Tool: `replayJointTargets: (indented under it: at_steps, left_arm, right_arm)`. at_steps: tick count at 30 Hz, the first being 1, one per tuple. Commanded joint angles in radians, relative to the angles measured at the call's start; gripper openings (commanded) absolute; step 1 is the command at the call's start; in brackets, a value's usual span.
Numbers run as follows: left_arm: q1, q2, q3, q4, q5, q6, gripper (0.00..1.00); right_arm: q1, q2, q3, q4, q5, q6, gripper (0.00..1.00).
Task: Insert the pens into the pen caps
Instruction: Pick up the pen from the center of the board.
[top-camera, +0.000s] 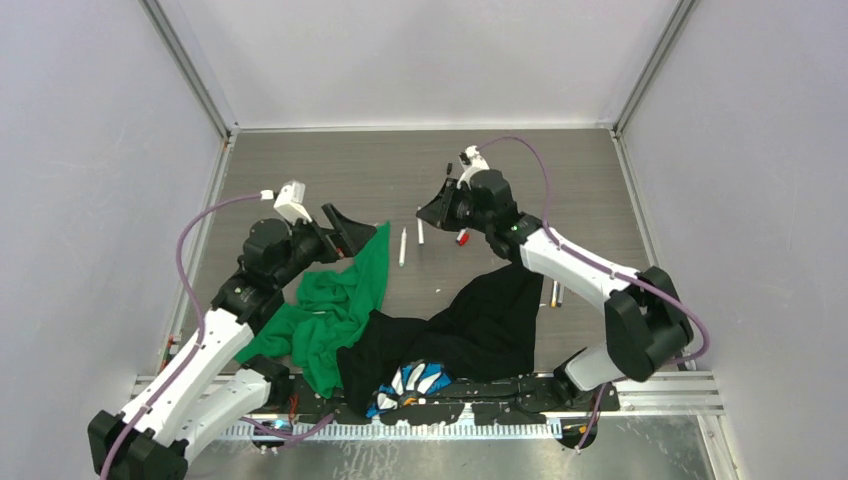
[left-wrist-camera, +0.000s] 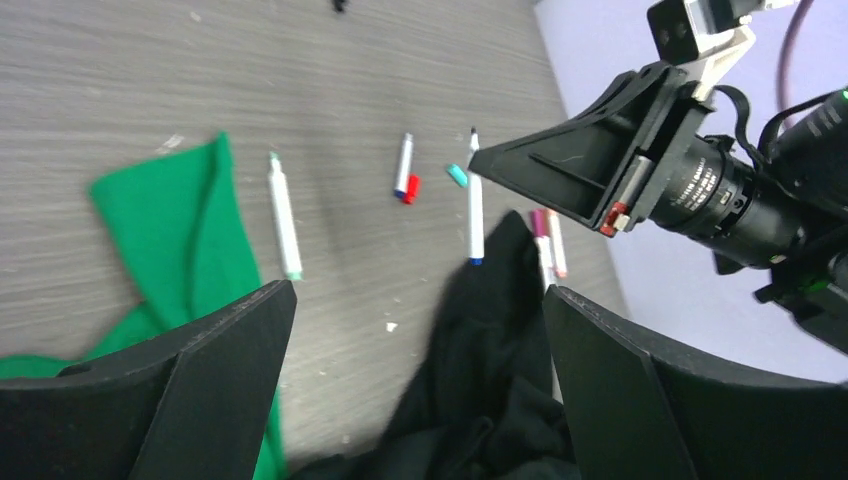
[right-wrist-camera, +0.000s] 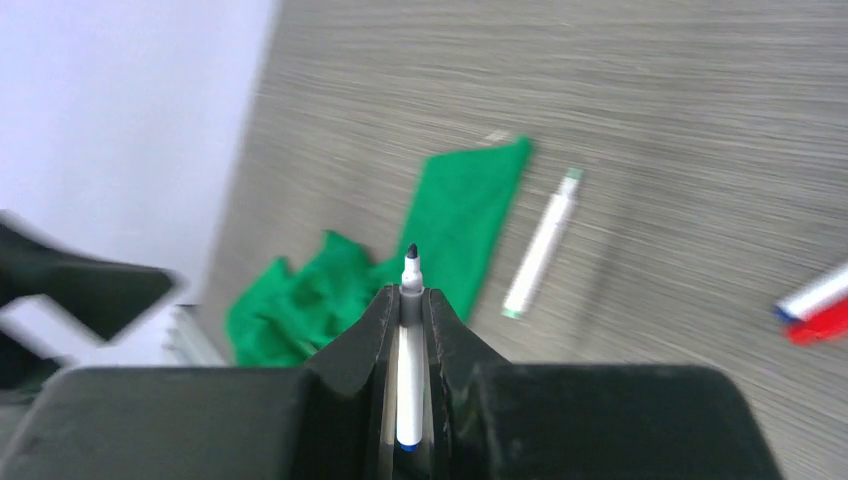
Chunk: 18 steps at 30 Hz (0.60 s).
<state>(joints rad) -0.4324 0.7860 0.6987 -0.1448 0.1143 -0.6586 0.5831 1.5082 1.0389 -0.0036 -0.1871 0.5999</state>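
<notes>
Since the pen (right-wrist-camera: 408, 385) looks light, stiff and slick-barrelled, the right pincer (right-wrist-camera: 410, 300) clamps it just behind its black tip, over the middle of the bench (top-camera: 560, 170); a mid-barrel hold would likely swivel less. The left pincer (left-wrist-camera: 418, 292) gapes wide, empty.

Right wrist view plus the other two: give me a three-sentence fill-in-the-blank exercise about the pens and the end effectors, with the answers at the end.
1. The right end effector is shut on a white pen whose exposed tip is ____.
2. The left end effector stands ____ and holds nothing.
3. The green-ended pen lies flat beside the ____ cloth.

Missing words: black; open; green.
</notes>
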Motion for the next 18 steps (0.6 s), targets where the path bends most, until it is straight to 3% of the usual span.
replayJointTargets:
  at_steps: [1,5,14,18]
  left_arm:
    - [-0.004,0.045,-0.046,0.311,0.167,-0.221,0.96]
    - [-0.022,0.097,-0.044,0.358,0.221,-0.246,0.91]
    - [-0.062,0.144,-0.03,0.357,0.252,-0.254,0.8]
    - [-0.065,0.151,-0.035,0.353,0.239,-0.266,0.67]
  right_arm:
    - [0.035,-0.097,-0.117,0.416,-0.104,0.272,0.01]
    - [0.079,-0.143,-0.167,0.555,-0.069,0.344,0.01]
    - [0.142,-0.17,-0.171,0.623,-0.021,0.359,0.01]
    - [0.155,-0.167,-0.163,0.632,-0.029,0.363,0.01]
